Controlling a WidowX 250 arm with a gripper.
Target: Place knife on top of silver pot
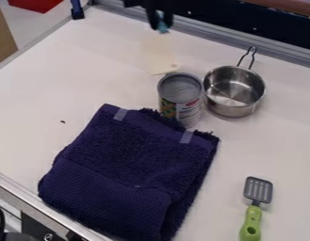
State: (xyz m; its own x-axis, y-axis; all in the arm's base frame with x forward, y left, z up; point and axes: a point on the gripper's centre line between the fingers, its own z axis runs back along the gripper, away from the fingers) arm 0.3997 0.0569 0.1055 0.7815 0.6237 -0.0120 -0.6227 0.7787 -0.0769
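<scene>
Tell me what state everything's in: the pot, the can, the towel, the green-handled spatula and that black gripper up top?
Silver pot: upright, uncovered, looks empty.
Can: upright; I can't tell if its top is open or sealed.
Towel: folded, lying flat.
Spatula: lying on the table, slotted head toward the pot.
Gripper: hanging over the table's far side; can't tell if open or shut.

The folded towel is deep purple-navy, crossed by two pale strips, and the spatula pairs a slotted dark grey head with a lime-green handle. The pot is silver; the can is grey-rimmed with a patterned label in green, yellow, red and white. The desk is off-white.
</scene>
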